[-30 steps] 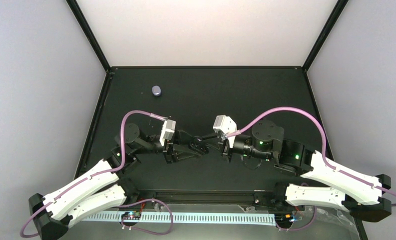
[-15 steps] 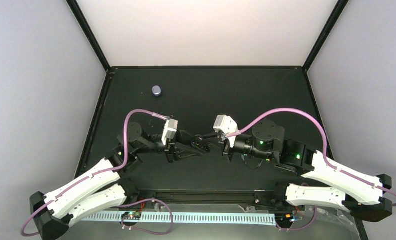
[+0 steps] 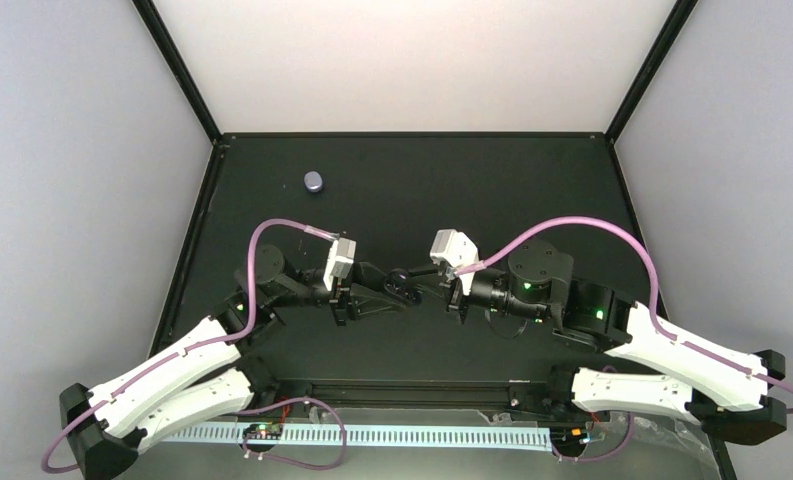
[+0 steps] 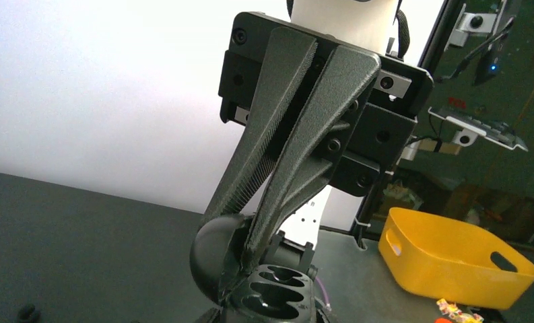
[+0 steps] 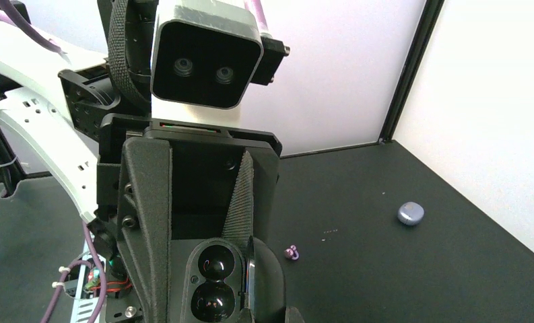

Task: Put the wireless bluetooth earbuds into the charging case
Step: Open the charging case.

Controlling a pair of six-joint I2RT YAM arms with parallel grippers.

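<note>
The left pincer [image 3: 392,292] has been narrowed around the black oval object [image 5: 213,279] pinched by the shut right pincer [image 3: 419,280], though contact cannot be told; closure should be eased gently, the charging case [image 3: 314,181] lying between the left pincer's fingers.

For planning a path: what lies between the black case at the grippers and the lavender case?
A tiny purple earbud, otherwise bare; the right wrist view shows it.
</note>
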